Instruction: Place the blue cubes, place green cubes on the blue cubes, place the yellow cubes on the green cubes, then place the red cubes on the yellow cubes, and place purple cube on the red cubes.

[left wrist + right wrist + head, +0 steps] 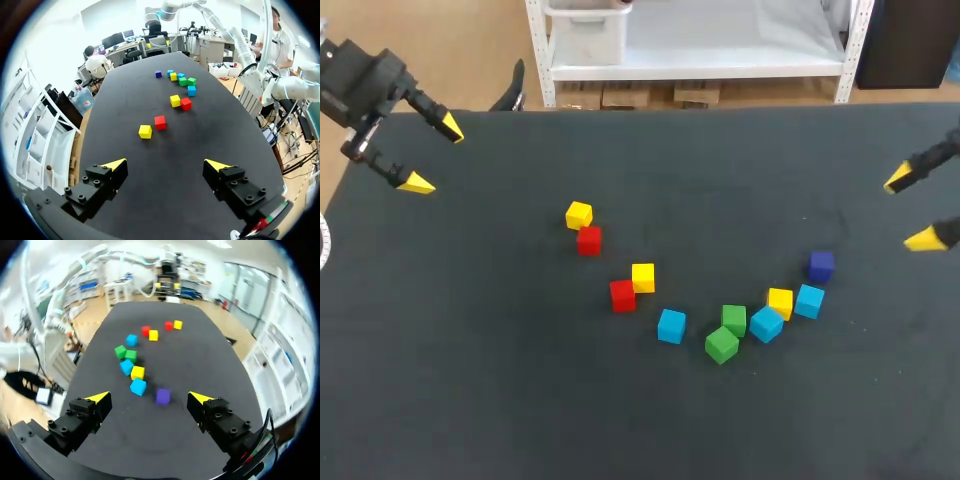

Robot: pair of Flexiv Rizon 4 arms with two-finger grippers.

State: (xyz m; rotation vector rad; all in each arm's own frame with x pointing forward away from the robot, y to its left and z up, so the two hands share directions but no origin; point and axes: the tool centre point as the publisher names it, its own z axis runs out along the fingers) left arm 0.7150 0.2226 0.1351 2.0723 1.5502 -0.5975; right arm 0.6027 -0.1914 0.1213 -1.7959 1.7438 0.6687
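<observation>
We see nothing stacked, all on counter (470, 390): red cubes (588, 240) touching yellow cubes (579, 214); blue cubes (671, 326), green cubes (734, 319), 3rd yellow curving twd purple cube (821, 265).

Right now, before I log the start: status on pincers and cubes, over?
Left pincer open, empty, off to the left. Right pincer open, empty, off to the right. Cubes scattered loose between them, none stacked. Nothing in the way.
</observation>
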